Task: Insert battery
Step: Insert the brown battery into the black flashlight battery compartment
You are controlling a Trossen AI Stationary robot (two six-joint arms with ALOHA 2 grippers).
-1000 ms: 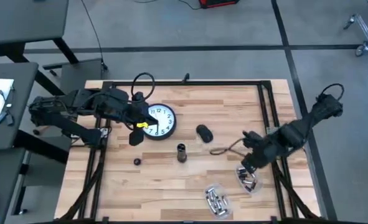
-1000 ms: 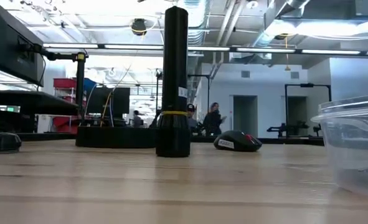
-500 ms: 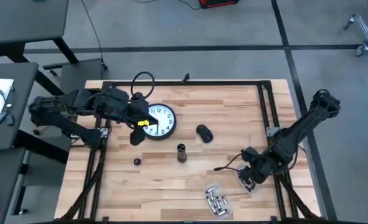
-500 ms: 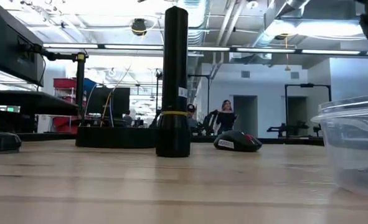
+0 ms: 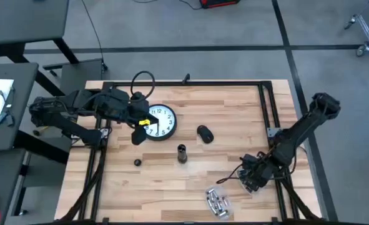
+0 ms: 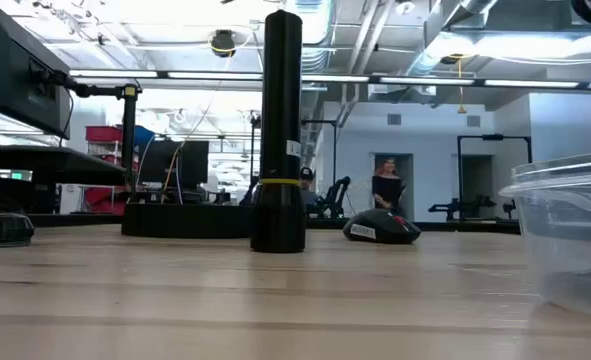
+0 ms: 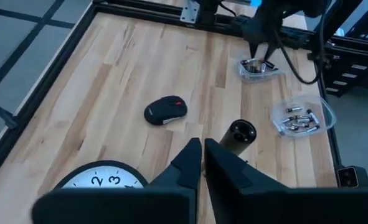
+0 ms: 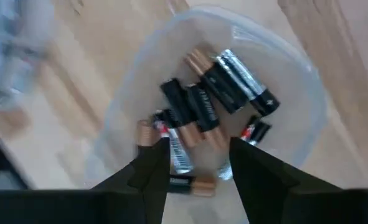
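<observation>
Several copper-and-black batteries (image 8: 212, 99) lie heaped in a round clear plastic tub (image 8: 302, 124); the right gripper (image 8: 199, 165) hangs over them, dark fingers apart. Left gripper (image 7: 202, 163), fingers together, waits beside the round clock (image 5: 160, 120).

Grey concrete floor (image 5: 190, 28) — bright ceiling lights (image 6: 175, 10), white walls beyond.
</observation>
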